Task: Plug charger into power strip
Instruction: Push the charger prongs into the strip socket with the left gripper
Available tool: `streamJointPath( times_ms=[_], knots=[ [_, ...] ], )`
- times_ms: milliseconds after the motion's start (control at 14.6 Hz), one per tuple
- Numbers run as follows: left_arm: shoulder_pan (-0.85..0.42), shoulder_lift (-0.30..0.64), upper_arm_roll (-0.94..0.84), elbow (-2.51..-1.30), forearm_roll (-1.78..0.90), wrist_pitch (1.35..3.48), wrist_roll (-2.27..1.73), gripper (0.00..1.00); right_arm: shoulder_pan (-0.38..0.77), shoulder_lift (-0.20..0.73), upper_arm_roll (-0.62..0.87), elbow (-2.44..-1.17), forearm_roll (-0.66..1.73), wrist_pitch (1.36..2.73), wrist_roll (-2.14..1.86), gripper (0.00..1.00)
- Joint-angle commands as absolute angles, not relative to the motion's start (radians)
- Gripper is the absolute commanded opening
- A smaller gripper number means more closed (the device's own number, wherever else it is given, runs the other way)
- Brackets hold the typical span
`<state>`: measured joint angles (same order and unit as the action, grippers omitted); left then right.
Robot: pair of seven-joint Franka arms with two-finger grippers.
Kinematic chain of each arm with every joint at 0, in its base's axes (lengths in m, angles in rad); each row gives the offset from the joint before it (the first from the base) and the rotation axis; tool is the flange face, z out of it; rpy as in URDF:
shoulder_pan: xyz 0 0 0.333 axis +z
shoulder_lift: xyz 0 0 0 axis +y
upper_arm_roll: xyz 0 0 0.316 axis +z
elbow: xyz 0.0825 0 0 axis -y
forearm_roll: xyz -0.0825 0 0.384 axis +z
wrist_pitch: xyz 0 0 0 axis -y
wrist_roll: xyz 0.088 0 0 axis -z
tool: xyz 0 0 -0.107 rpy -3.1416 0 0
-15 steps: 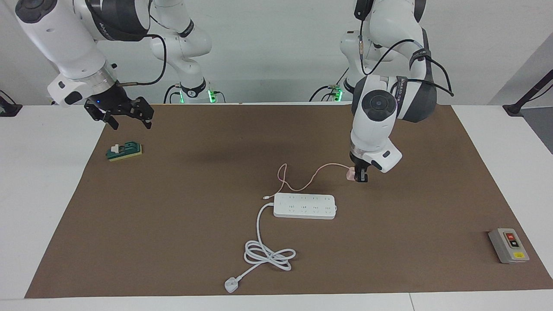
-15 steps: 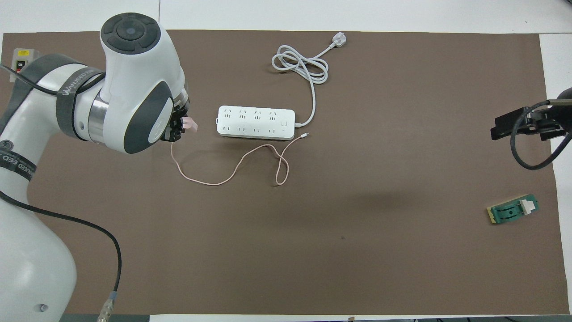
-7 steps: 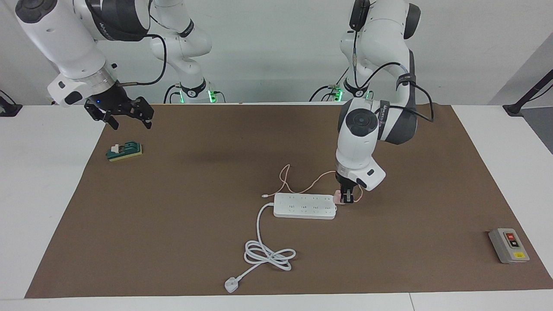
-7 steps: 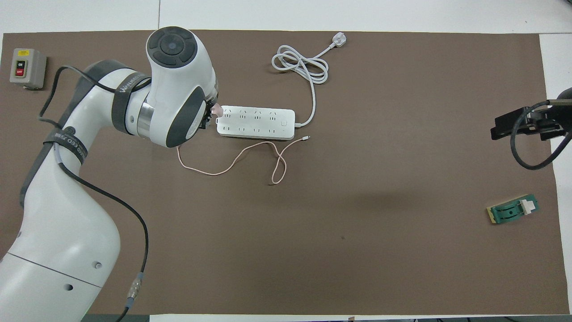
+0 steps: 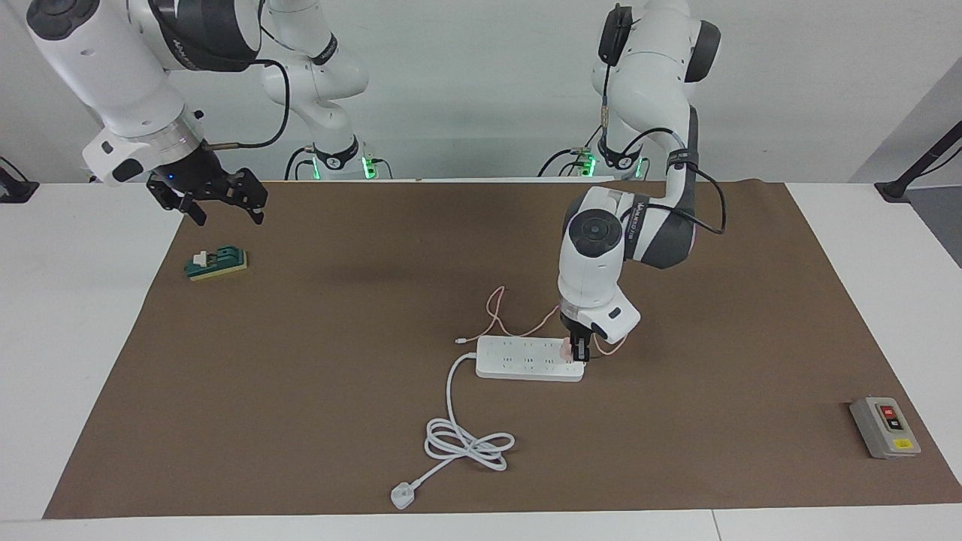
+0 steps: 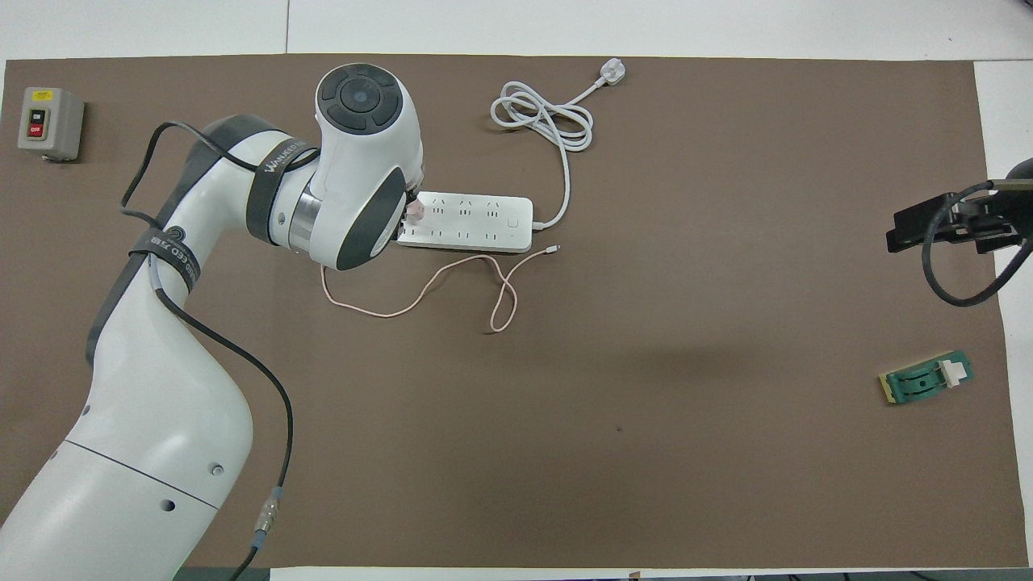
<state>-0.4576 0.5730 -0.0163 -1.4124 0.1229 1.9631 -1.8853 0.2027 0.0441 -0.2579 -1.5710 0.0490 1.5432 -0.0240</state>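
Gripping the small pale pink cube charger (image 5: 566, 348), the left gripper (image 5: 579, 352) points straight down so the prongs can go into the holes. It holds the charger over the end of the long white plastic power strip (image 5: 526, 359) toward the left arm's end of the table. The strip lies flat mid-table. The charger's thin pink cable (image 6: 420, 294) trails loose, nearer the robots. The right gripper (image 5: 218, 197) waits, fingers spread, above the mat's right edge near the small green block (image 5: 216, 263).
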Motion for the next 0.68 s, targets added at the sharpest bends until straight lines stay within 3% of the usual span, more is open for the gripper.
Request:
streamJointPath(
  times_ms=[0, 615],
  knots=[
    [-0.469, 0.571, -0.008, -1.388, 0.141, 1.898, -1.907, 0.0, 0.196, 0.029, -0.25, -1.578, 0.038, 1.531, -0.009, 1.0],
    [-0.469, 0.568, -0.009, -1.404, 0.141, 1.845, -1.899, 0.0, 0.196, 0.029, -0.25, -1.578, 0.038, 1.531, -0.009, 1.0]
  ],
)
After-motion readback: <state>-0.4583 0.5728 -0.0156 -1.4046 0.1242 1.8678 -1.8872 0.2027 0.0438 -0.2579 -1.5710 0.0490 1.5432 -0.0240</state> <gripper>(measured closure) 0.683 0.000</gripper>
